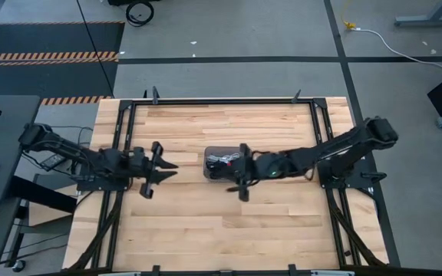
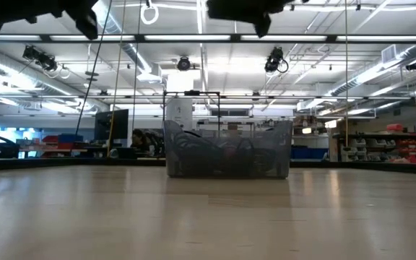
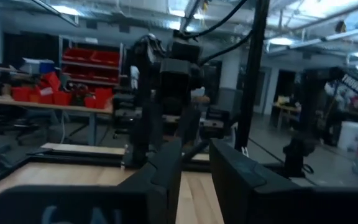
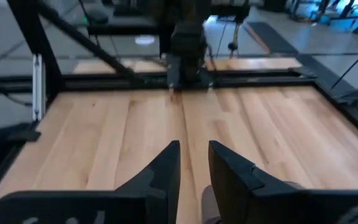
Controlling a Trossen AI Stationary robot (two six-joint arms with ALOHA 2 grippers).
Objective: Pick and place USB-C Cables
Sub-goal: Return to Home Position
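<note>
Right gripper (image 1: pixel 235 167) hangs over the middle of the wooden table (image 1: pixel 206 230), directly above the near edge of the dark bin (image 1: pixel 207 170), with its arm stretched in from the table's right side. In the right wrist view its two dark fingers (image 4: pixel 166 163) stand a narrow slit apart, bare wood showing between them and nothing held. A greyish edge shows just below the fingers there, though I cannot tell what it is. The left gripper (image 1: pixel 171 169) hovers over the left half of the table, well apart from the bin and pointing toward it. Its fingers (image 3: pixel 166 163) are likewise only narrowly parted and empty in the left wrist view, which looks across at the other arm. The bin sits a little right of the table's centre, flat on the boards. The USB-C Cables (image 1: pixel 222 161) lie inside it as a tangle in which white and a touch of red show from above, but the separate coils cannot be counted. From table height the bin (image 2: pixel 193 162) appears as a translucent grey box standing upright on the wood (image 2: pixel 208 217), dark loops of the cables (image 2: pixel 215 155) visible through its wall. Both arms are lifted clear of the boards, showing only as dark shapes along the upper edge of that level view.
</note>
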